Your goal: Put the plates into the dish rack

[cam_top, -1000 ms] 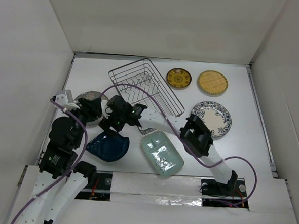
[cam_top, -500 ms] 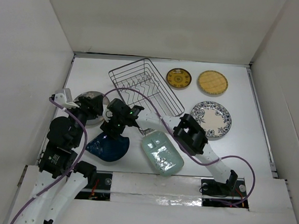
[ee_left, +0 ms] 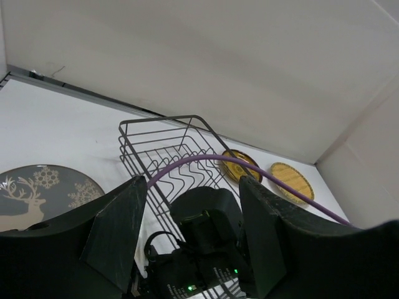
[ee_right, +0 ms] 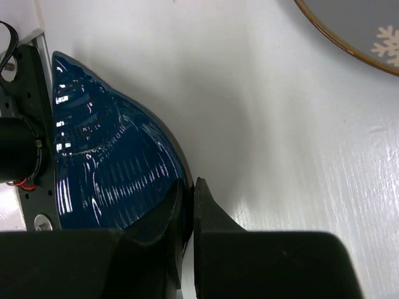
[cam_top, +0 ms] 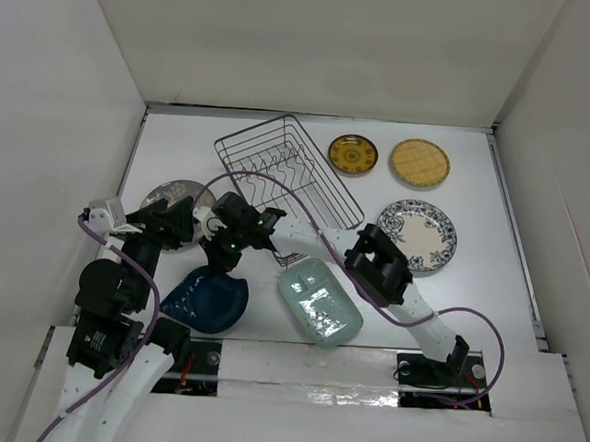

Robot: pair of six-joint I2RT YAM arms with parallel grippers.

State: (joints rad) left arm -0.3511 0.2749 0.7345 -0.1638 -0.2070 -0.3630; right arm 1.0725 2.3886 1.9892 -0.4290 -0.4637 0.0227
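My right gripper is shut on the rim of the dark blue leaf-shaped plate, which lies near the front left. Just left of it, my left gripper stands open and holds nothing; past its fingers I see the right arm's wrist. The grey round plate lies behind it, partly covered. The dish rack, of dark wire, stands at the back middle. The pale green rectangular plate lies at the front centre. Two yellow plates and the blue-and-white patterned plate lie to the right.
White walls close in the table on the left, back and right. The right arm reaches across the front of the rack, with a purple cable looping over the wire. The table's near edge runs just in front of the blue and green plates.
The right gripper has closed onto the blue plate's rim and the plate has slid a little toward the near edge. The left arm has drawn back to the left, uncovering more of the grey plate.
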